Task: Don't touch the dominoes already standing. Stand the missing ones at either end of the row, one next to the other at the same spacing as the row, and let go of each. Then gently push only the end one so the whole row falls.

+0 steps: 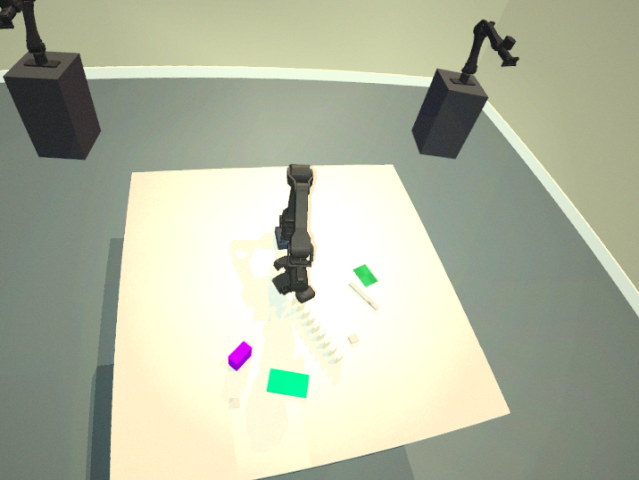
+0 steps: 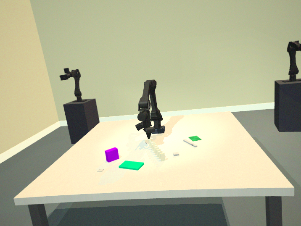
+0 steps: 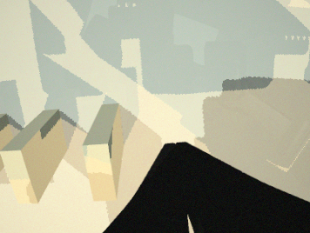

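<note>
A row of several cream dominoes stands upright, running from under the gripper toward the front right; its front end domino (image 1: 337,358) (image 2: 162,156) is upright. The arm-side end domino (image 3: 103,149) stands left of the fingertips in the wrist view, with another domino (image 3: 43,148) farther left. Both look upright. My gripper (image 2: 149,137) (image 3: 175,152) is shut and empty, pointing down just beyond the arm-side end of the row. A small gap shows between the fingertips and that end domino in the wrist view; whether they are at its height is hard to tell. The arm hides the fingertips in the top view.
A purple block (image 1: 240,356) (image 2: 112,154) and a teal slab (image 1: 287,383) (image 2: 131,165) lie left of the row. Right of it are a small pale block (image 1: 352,338) (image 2: 176,153), a pale bar (image 1: 363,296) (image 2: 190,143) and a green square (image 1: 365,275) (image 2: 194,138). A pale tile (image 1: 234,402) (image 2: 100,170) lies front left.
</note>
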### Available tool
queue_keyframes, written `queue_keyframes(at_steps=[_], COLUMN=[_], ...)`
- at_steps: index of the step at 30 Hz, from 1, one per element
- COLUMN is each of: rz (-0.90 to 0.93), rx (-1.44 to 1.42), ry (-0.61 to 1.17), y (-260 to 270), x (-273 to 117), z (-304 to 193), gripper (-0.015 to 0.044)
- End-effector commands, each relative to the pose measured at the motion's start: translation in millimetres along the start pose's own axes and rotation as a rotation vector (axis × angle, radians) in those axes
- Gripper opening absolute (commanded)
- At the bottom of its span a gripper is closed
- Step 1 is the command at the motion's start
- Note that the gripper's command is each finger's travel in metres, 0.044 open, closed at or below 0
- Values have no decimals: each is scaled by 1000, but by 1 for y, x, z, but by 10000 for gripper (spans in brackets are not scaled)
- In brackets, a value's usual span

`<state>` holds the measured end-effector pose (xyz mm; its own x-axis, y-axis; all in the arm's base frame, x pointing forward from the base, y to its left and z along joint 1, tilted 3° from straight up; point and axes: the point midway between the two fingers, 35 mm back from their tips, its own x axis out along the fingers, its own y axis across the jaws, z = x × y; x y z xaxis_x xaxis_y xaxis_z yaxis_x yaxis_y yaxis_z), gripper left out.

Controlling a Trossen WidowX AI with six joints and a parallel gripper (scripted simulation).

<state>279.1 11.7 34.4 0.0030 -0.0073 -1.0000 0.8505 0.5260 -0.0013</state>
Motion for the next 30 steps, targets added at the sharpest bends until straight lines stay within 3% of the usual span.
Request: queue_keyframes(at_steps=[1,30], rz=[-27,-31], rx=[4,3], ry=[12,9], y=[-9,25], x=[26,19], z=[-5,-4], gripper=[0,0])
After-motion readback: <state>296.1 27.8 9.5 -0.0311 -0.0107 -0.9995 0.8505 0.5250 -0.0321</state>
